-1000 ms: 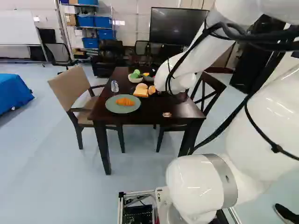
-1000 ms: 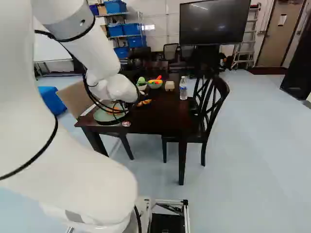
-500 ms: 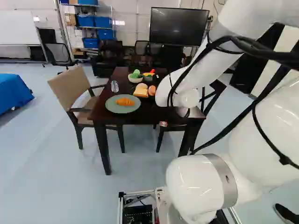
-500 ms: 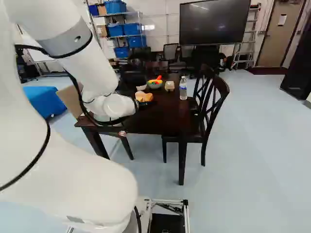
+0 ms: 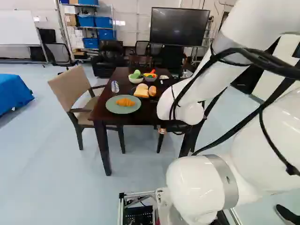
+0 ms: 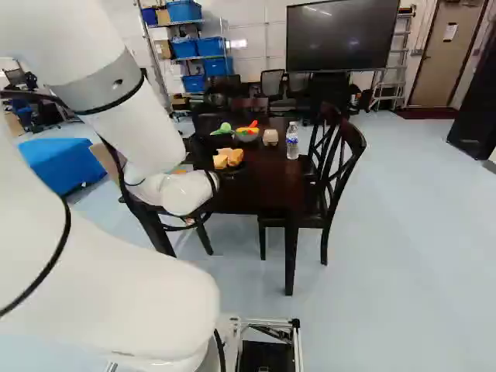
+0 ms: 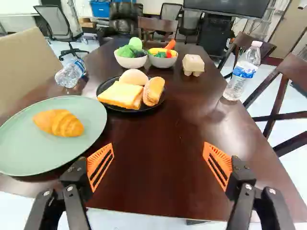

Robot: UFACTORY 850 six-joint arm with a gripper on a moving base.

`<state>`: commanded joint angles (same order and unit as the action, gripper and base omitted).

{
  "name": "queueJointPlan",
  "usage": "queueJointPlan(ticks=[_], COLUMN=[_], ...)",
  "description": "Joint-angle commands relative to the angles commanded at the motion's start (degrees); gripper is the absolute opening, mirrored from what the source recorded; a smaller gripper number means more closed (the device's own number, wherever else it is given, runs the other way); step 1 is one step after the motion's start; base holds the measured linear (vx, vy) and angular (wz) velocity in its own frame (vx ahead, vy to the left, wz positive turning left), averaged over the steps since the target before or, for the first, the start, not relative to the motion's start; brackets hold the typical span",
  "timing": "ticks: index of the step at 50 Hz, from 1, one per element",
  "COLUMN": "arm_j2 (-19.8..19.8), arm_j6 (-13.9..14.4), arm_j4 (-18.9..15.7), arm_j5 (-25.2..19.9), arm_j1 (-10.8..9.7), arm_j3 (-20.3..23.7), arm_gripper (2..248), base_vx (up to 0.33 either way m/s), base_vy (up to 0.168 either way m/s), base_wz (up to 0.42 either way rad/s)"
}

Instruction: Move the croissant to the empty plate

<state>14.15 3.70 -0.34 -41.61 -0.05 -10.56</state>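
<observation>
Fingers point(image 7: 100, 165) apart, the gripper point(image 5: 162, 131) seems near the table's point(image 7: 158, 191) edge, beside the croissant's point(image 7: 58, 123) plate point(image 7: 48, 155).

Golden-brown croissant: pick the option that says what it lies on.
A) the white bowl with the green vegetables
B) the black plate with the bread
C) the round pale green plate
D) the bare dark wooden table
C: the golden-brown croissant lies on the round pale green plate, whose bare surface shows all around it.
</observation>
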Motion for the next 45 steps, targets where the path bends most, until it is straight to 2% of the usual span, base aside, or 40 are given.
queueJointPlan(ticks=[22,45], arm_j2=[1.3,1.8], arm_j6=[-2.5,-3.6], arm_j4=[0.2,0.3], arm_j5=[-5.7,-8.3], arm_j1=[0.0,0.0], arm_j3=[3.8,5.5], arm_gripper=[247,247], base_vx=[0.0,0.0], base_vy=[0.0,0.0], base_wz=[0.0,0.0])
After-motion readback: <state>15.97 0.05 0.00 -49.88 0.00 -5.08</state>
